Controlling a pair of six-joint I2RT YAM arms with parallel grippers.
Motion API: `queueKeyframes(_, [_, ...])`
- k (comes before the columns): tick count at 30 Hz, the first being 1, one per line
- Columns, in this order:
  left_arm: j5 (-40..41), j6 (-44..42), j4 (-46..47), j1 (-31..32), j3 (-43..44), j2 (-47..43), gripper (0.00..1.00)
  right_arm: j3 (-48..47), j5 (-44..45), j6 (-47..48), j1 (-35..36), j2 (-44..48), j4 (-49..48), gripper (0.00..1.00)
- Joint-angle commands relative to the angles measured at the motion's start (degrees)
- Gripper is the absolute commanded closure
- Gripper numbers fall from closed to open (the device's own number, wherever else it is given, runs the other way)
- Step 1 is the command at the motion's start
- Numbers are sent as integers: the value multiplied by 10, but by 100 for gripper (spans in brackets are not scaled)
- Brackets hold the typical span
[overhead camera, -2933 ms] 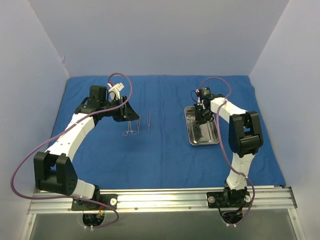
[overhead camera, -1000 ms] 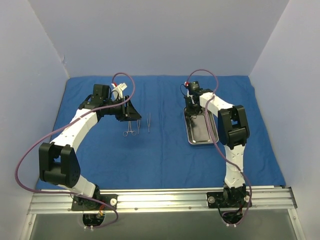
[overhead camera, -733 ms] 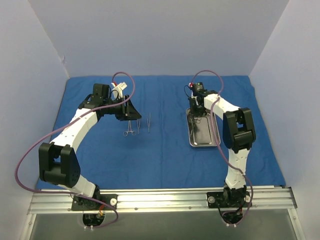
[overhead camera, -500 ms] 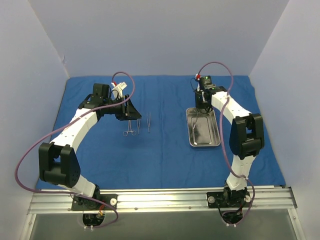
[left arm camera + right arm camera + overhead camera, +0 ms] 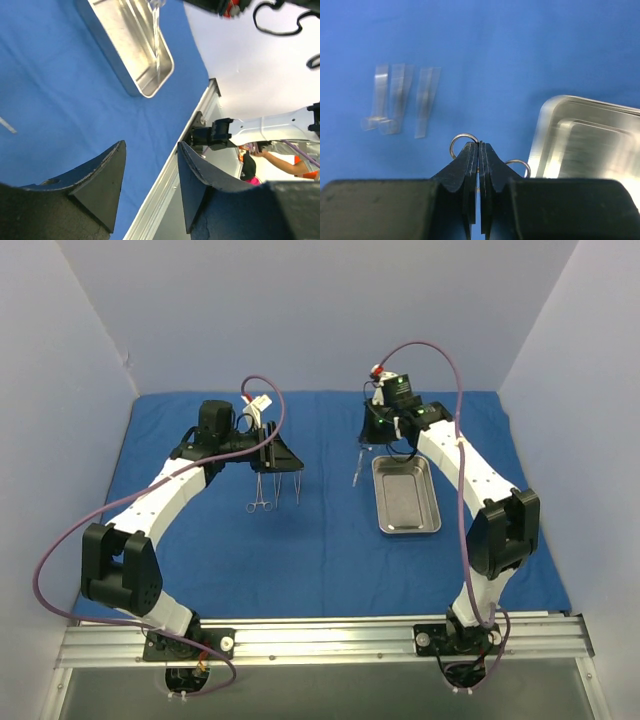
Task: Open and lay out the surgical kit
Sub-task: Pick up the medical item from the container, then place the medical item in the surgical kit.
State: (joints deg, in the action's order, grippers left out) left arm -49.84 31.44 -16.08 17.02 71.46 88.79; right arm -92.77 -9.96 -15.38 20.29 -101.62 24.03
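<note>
So the blue cloth [image 5: 330, 550] is spread flat over the table with the steel tray [image 5: 406, 496] sitting on it, long side running away from the arm bases. The right gripper [image 5: 479, 146] is up by the tray's far left corner. Its fingers are pressed tight together, pinching a scissor tool [image 5: 358, 470] just below the ring handles, and both rings poke out on either side of the fingertips in the wrist view. The tool hangs down, tip toward the cloth, just beside the tray's left edge. Can't tell if the tip actually touches the cloth.

Three more tools [image 5: 278, 488] lie side by side on the cloth well to the left of the tray, roughly parallel to each other. From the right wrist they're only blurry silver streaks. The left gripper [image 5: 150, 147] hovers right over their far ends, also well left of the tray. Its fingers are spread apart, with blue cloth showing in the gap.
</note>
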Motion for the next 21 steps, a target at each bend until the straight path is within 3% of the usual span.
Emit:
queueKeyframes(1, [-25,26,57,14,0,9,46,-22,-45,-65,40,31,-13,100])
queueKeyframes(5, [-10,20,43,28,7,9,45,-18,-66,-125,58,27,-35,100])
queueKeyframes(21, [21,25,52,65,-8,14,44,-24,-84,-193,91,42,-65,100])
